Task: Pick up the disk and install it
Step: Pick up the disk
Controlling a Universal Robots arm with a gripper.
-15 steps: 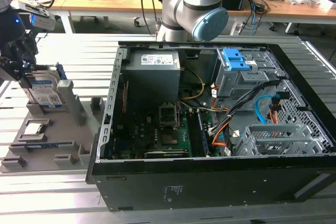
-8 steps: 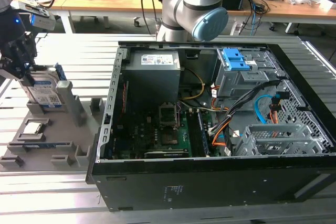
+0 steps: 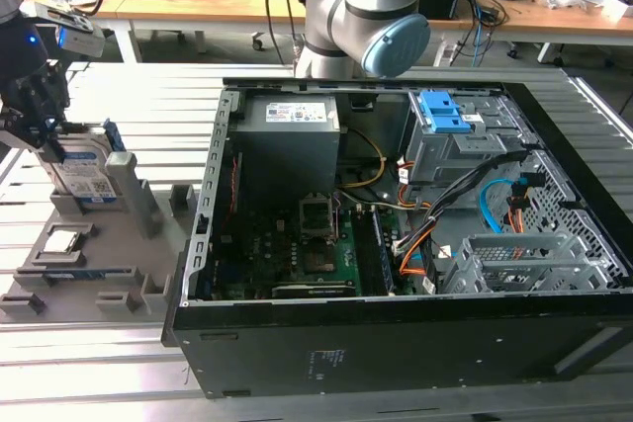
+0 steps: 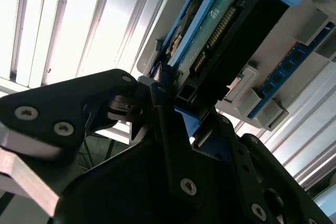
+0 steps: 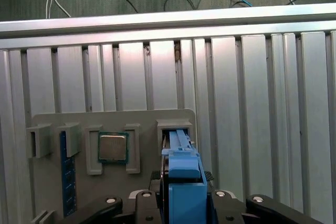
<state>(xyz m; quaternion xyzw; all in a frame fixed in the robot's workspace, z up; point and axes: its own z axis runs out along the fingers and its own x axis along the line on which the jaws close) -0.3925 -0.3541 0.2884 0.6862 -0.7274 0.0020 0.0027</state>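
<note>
At the exterior view's left, well apart from the open computer, your flat rectangular silver-grey disk [image 3: 87, 177] stands on edge in a slot of the grey plastic holder tray [image 5: 142, 118], its white-and-blue label facing the camera and its bright blue plastic carrier frame running along the rim. In the second wrist view you can see the green circuit board and a row of connector pins on its underside, so treat it as stiff and fairly heavy for its size but fragile: a knock or a drop would hurt it, and the pins and board should not be squeezed. Your best hold is across the two broad flat faces near one end, with the blue frame left free to slide into its bay; the smooth metal faces may slip if the grip is light. The black two-fingered gripper [image 3: 38, 121] sits over that end now, its jaws drawn narrow on either side of the disk and, as far as you can judge from both wrist views, pressing on it, while the disk looks seated in its slot. Beside it on the tray lie a small square silver processor chip [image 5: 113, 148] and a thin blue memory stick [image 5: 64, 174]. Further off on the slatted aluminium table [image 5: 262, 103] rests the black computer case [image 3: 396, 343], lid off, with a grey metal drive cage [image 3: 445, 145] carrying blue latches.
</note>
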